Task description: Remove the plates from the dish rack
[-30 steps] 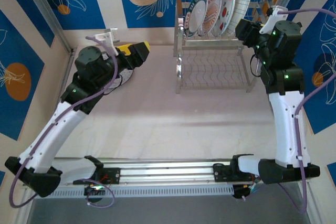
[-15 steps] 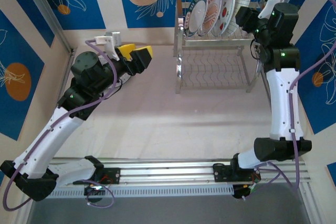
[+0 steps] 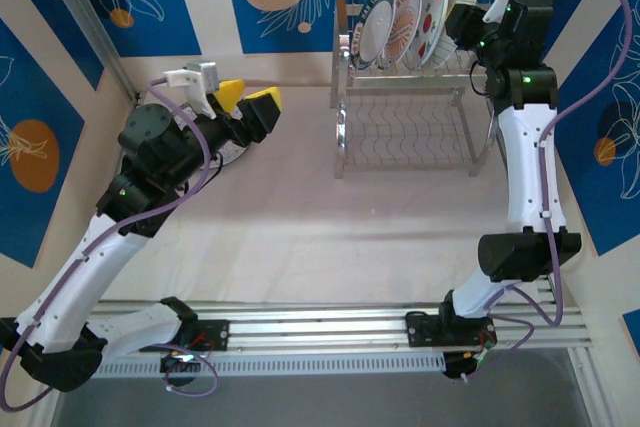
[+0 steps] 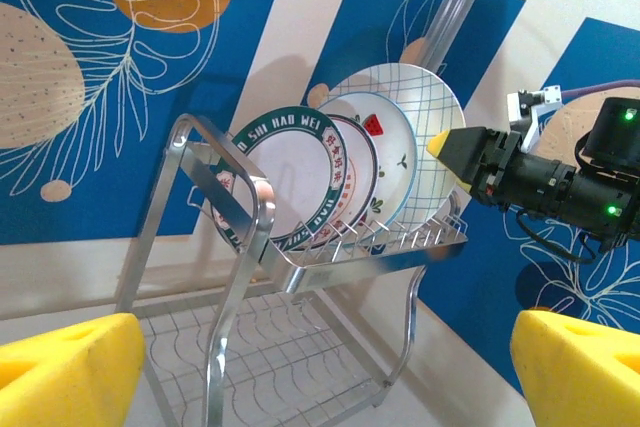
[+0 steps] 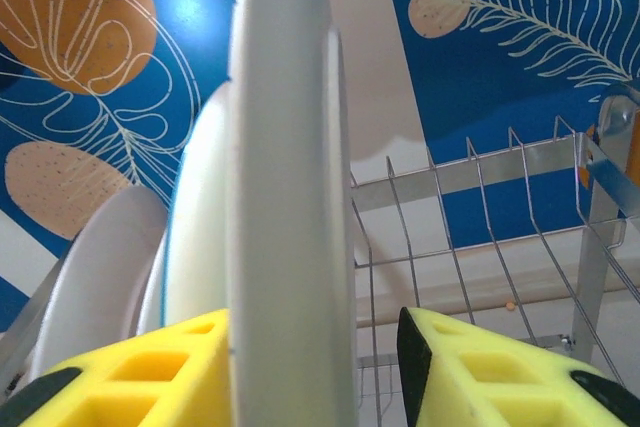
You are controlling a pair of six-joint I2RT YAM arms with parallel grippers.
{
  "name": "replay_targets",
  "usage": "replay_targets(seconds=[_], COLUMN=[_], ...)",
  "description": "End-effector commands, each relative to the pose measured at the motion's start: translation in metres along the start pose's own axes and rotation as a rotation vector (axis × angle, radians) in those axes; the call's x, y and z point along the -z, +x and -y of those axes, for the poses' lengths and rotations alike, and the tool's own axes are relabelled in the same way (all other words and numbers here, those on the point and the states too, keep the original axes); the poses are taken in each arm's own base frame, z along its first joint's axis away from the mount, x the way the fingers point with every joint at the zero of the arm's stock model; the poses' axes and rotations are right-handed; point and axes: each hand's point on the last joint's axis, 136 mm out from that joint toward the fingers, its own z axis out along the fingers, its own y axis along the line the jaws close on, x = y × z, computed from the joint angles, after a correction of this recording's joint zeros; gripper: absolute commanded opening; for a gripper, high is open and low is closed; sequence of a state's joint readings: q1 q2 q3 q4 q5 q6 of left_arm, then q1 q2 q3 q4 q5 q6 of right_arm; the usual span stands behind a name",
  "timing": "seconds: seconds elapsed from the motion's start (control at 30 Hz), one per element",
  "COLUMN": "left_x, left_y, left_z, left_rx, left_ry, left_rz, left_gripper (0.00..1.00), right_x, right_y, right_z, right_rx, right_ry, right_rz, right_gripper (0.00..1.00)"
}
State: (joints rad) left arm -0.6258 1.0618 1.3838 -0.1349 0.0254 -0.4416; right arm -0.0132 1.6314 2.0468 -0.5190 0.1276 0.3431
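The dish rack [image 3: 405, 137] stands at the back of the table, with several plates upright in its upper shelf. In the left wrist view, from left to right, these are a dark-rimmed lettered plate [image 4: 290, 177], an orange-patterned plate, a watermelon plate [image 4: 385, 162] and a white grid-lined plate [image 4: 437, 107]. My right gripper [image 3: 457, 19] straddles the grid-lined plate's rim [image 5: 290, 197]. Its left finger [image 5: 150, 367] touches the plate and its right finger [image 5: 480, 367] stands off with a gap. My left gripper [image 3: 252, 97] hangs wide open over the table's left side, holding nothing.
One plate [image 3: 232, 153] lies flat on the table, partly under my left arm. The rack's wavy lower shelf [image 4: 290, 347] holds nothing. Blue patterned walls close in behind and beside the rack. Bare tabletop [image 3: 320, 227] spreads in front of it.
My right gripper has moved back onto the grid-lined plate's rim, and its jaws have narrowed. My left arm has moved only a little, with its gripper open.
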Motion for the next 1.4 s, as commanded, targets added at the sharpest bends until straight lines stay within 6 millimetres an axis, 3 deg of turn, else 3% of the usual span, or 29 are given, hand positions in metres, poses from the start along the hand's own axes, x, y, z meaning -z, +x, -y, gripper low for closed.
replay_targets(seconds=[0.0,0.37,0.73,1.0,1.37], left_x=[0.007,0.005,0.009,0.012,0.014], left_y=[-0.018,-0.018,-0.019,-0.022,-0.024], left_z=[0.009,0.011,0.010,0.011,0.012], left_rx=[-0.011,-0.001,-0.003,0.002,0.014], left_ry=[0.019,0.025,0.016,0.016,0.021], left_rz=[0.058,0.056,0.056,0.060,0.065], left_gripper=[0.94,0.94,0.95,0.95,0.95], right_x=[0.006,-0.012,-0.024,-0.019,-0.007], right_y=[-0.013,-0.008,-0.005,-0.008,-0.024], right_z=[-0.006,-0.007,-0.011,-0.017,-0.026], right_rx=[0.010,0.004,0.009,0.047,0.091], right_ry=[-0.003,-0.013,-0.012,0.016,0.065], right_rz=[0.038,0.014,0.004,0.027,0.090], right_gripper=[0.44,0.42,0.34,0.20,0.07])
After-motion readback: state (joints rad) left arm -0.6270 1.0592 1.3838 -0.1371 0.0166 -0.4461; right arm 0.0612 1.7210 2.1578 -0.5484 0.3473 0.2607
